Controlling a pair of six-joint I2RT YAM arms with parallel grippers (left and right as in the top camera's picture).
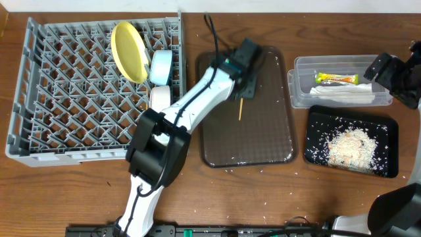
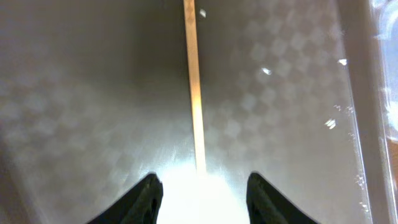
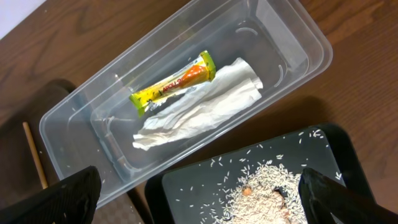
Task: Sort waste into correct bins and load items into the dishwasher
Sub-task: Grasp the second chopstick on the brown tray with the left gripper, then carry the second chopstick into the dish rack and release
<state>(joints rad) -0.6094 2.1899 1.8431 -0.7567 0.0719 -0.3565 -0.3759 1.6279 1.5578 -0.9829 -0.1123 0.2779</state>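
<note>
1. The left arm is stretching from the bottom centre of the overhead frame diagonally up to the brown serving tray (image 1: pixel 263 135). The left end effector (image 2: pixel 203 179) is hanging low over the tray's upper half.
2. Its fingers are standing apart and gripping nothing. The left wrist view is showing a wooden chopstick (image 2: pixel 195 93) lying flat on the tray, its near end just ahead of the gap between them.
3. The right arm is sitting at the upper right edge of the overhead frame. The right end effector (image 3: pixel 199 202) is spread wide and empty above the clear tub (image 3: pixel 292 31) and the black tray (image 3: pixel 180 193).
4. Only the right wrist view is showing the waste closely. The foil sachet (image 3: pixel 174 84) is lying against the crumpled white paper (image 3: pixel 199 115) inside the tub, and rice grains (image 3: pixel 267 186) are heaped in the black tray.
5. Only the overhead view is showing the grey dish rack (image 1: pixel 66 99), sitting at the left of the wooden surface (image 1: pixel 66 191). The yellow plate (image 1: pixel 129 51), light blue bowl (image 1: pixel 161 66) and white bowl (image 1: pixel 160 97) are propped along its right side.
</note>
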